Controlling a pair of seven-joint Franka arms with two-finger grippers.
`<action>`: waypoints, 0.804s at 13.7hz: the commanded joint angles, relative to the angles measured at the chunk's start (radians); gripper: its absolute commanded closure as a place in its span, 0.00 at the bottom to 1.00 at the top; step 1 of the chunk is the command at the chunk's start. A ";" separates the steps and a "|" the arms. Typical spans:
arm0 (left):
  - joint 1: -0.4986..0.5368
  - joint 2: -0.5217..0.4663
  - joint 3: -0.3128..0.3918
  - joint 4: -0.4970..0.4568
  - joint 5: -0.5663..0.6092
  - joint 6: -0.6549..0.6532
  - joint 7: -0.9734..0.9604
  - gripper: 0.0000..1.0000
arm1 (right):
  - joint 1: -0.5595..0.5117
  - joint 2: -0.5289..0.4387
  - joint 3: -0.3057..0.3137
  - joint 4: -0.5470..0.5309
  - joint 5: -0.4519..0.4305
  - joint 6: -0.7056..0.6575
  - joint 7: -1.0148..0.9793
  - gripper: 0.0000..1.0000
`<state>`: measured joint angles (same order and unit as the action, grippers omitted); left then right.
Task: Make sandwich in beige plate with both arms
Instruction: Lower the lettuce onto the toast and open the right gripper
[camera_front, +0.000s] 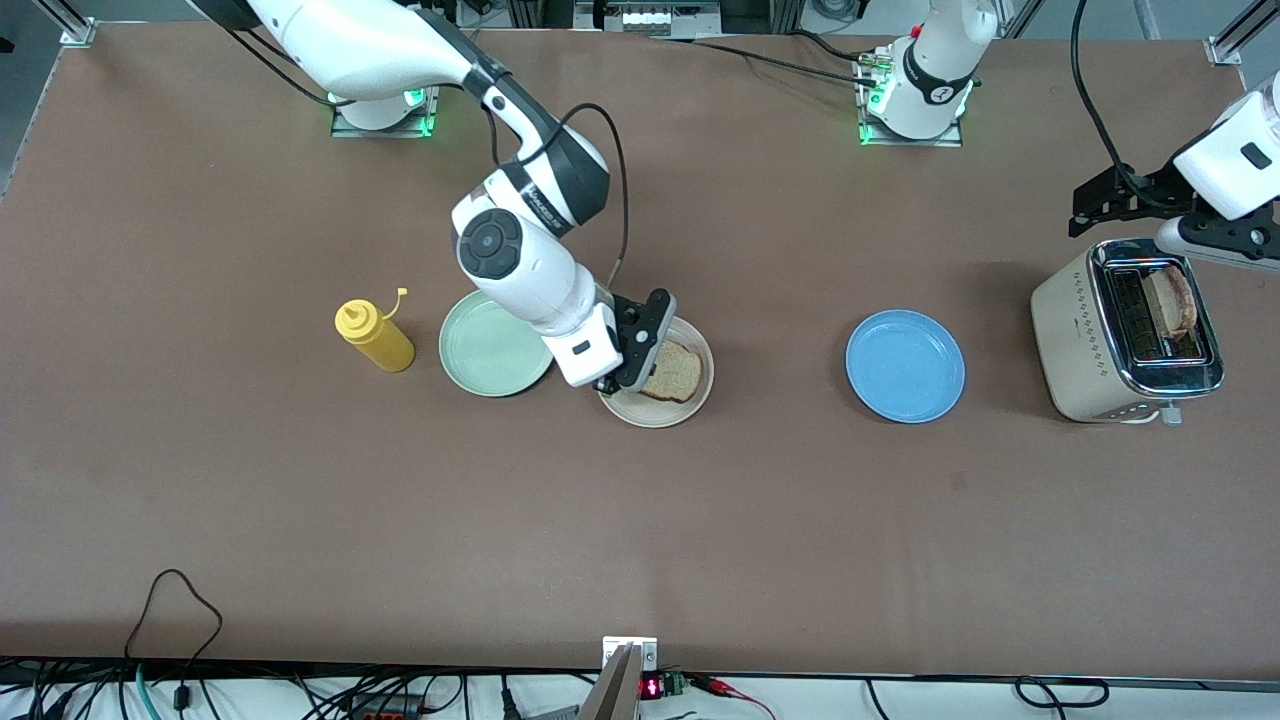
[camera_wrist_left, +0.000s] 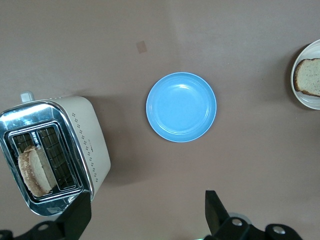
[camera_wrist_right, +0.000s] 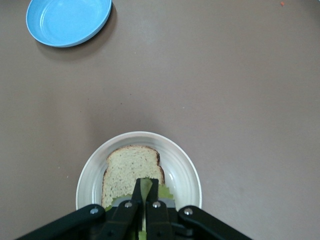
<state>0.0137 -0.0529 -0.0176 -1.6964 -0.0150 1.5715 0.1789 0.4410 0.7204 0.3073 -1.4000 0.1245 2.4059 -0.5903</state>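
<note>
On the beige plate (camera_front: 690, 408), between the mint-green plate (camera_front: 490, 345) and the blue plate (camera_front: 905, 365), lies one bread slice (camera_front: 672, 372). The right gripper (camera_wrist_right: 145, 189) hangs over it, fingers pinched on a lettuce leaf (camera_wrist_right: 145, 186). The left gripper (camera_wrist_left: 145, 212) waits spread wide and empty above the toaster (camera_front: 1085, 340), which holds a second slice (camera_front: 1172, 300).

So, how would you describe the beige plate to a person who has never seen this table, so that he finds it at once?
Three plates lie in a row across the table. The beige plate is the middle one, between the mint-green plate and the blue plate, under the right gripper. Only it is off-white and carries a bread slice.
</note>
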 joint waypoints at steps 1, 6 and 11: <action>0.002 0.015 -0.001 0.030 -0.002 -0.021 -0.009 0.00 | 0.013 0.039 -0.007 0.003 -0.008 0.070 0.020 1.00; 0.002 0.015 -0.001 0.030 -0.002 -0.021 -0.009 0.00 | 0.041 0.094 -0.010 -0.013 -0.008 0.171 0.020 1.00; 0.003 0.015 -0.001 0.030 -0.002 -0.021 -0.009 0.00 | 0.076 0.137 -0.023 -0.028 -0.006 0.292 0.050 0.92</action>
<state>0.0144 -0.0528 -0.0175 -1.6963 -0.0150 1.5714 0.1779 0.4944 0.8494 0.3022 -1.4207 0.1245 2.6584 -0.5707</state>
